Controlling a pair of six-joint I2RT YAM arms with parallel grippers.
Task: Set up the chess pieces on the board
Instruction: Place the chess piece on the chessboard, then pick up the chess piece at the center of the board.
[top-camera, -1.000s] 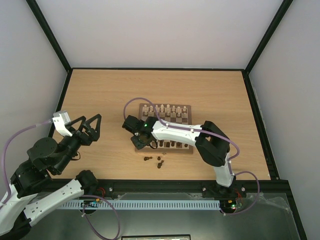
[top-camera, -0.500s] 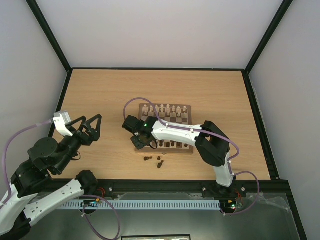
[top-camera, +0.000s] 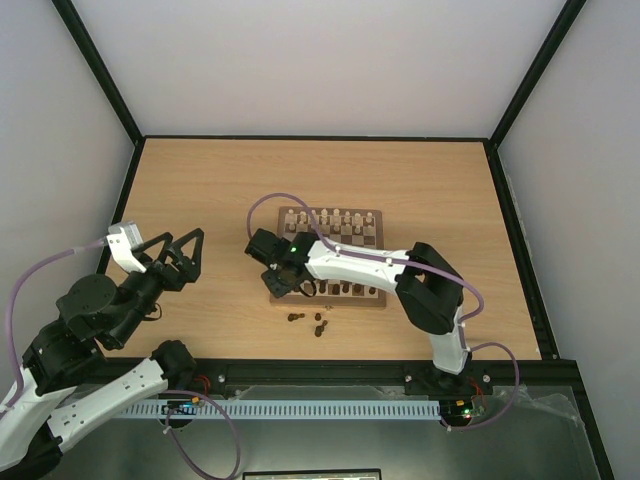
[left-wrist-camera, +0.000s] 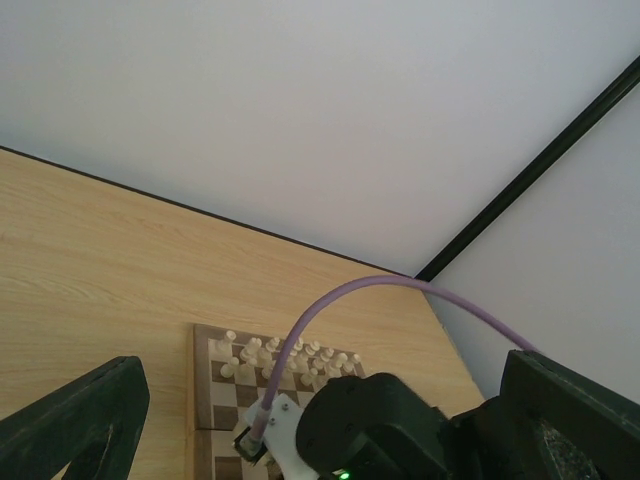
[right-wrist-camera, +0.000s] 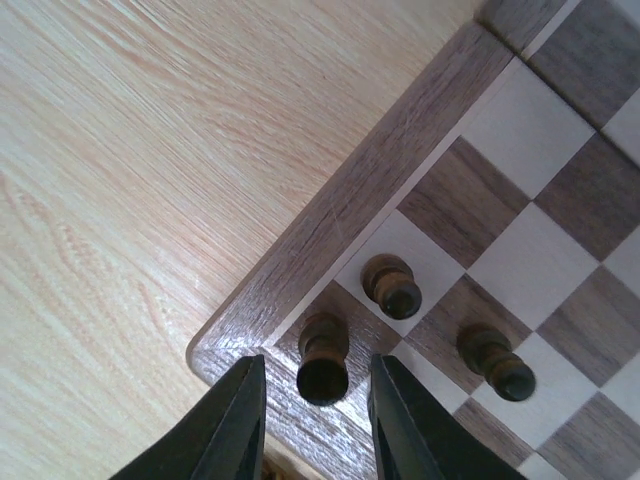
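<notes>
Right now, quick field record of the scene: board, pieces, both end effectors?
board: middle of the table, brown border
pale pieces: lined up along the far edge
chess pieces: dark, several standing on the near rows
loose pieces: three dark ones on the table, in front of the board
corner piece: upright on the near-left corner square
right end effector: straddles the corner piece, gap on each side, open
left end effector: open, empty, left of the board

table (right-wrist-camera: 120, 150): pale wood, visible grain, matt
board (right-wrist-camera: 370, 170): wood, grained border, smooth squares
chess pieces (right-wrist-camera: 390, 285): dark turned wood, slight sheen
right fingers (right-wrist-camera: 230, 430): dark, matt
cable (left-wrist-camera: 330, 305): purple, smooth
</notes>
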